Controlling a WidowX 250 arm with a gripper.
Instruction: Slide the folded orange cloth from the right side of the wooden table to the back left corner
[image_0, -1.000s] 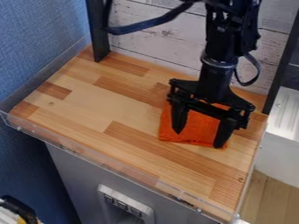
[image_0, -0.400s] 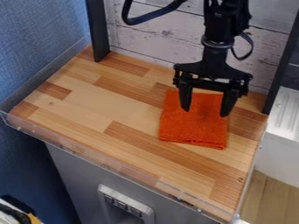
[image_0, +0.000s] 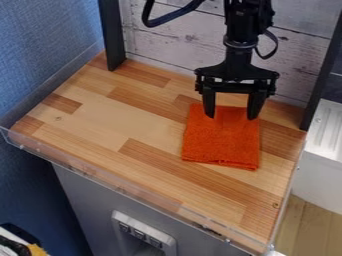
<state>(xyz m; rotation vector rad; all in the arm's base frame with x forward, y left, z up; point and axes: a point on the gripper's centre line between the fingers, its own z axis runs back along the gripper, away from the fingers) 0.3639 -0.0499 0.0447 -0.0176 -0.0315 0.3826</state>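
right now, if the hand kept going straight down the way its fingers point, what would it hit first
Most likely the far part of the orange cloth, with the wooden counter just beneath it. How high the hand hangs above it is hard to judge.

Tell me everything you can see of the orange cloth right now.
The orange cloth is roughly square, with a fuzzy, towel-like look and a seam or layered edge along its near side, so it may be folded. It lies mostly flat on the right half of the wood-patterned surface, slightly rumpled at its far end. There the open gripper hangs, fingers pointing down; whether their tips touch the cloth I cannot tell.
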